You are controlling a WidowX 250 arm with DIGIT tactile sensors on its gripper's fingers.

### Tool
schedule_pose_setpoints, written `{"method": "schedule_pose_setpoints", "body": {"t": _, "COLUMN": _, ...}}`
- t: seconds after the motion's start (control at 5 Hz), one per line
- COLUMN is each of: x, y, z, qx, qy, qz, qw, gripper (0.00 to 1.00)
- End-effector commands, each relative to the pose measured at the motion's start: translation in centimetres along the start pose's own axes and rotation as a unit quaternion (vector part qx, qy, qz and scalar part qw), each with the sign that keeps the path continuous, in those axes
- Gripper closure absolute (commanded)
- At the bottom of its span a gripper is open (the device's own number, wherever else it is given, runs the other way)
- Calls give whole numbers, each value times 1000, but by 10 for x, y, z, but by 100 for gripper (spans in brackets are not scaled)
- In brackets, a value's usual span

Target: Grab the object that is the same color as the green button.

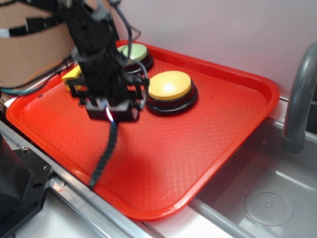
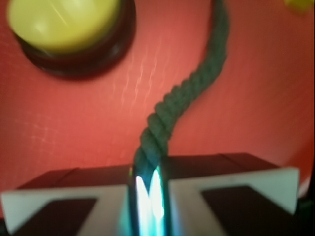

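The claw [image 1: 113, 115] is clamped on one end of the green rope [image 1: 105, 151], which hangs toward the red tray's [image 1: 223, 124] near rim; open tray lies right, green button [image 1: 132, 51] behind.

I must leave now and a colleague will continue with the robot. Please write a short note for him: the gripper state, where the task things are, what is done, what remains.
Gripper: shut on the dark green rope, pinched at one end between the fingers, as the wrist view shows.
Rope: hangs from the gripper; its lower end reaches the red tray near the front rim.
Green button: at the tray's back, behind the arm. Yellow button is beside it; yellow block is at the left.
Done: the right object is gripped.
Left: possibly lifting it fully clear; whether the lower end touches the tray cannot be told.
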State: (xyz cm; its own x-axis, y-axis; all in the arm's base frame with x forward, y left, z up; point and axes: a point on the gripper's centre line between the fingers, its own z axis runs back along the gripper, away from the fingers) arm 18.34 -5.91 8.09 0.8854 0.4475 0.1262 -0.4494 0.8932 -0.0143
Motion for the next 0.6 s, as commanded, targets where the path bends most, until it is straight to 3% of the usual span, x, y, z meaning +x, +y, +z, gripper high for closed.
{"method": "schedule_pose_setpoints", "body": {"t": 0.0, "x": 18, "y": 21, "z": 76, "qx": 13, "qy": -5, "qz": -144, "qw": 989, "gripper": 100}}
{"method": "schedule_pose_setpoints", "body": {"t": 0.4, "x": 24, "y": 51, "z": 104, "qx": -37, "qy": 4, "qz": -128, "qw": 991, "gripper": 100}}
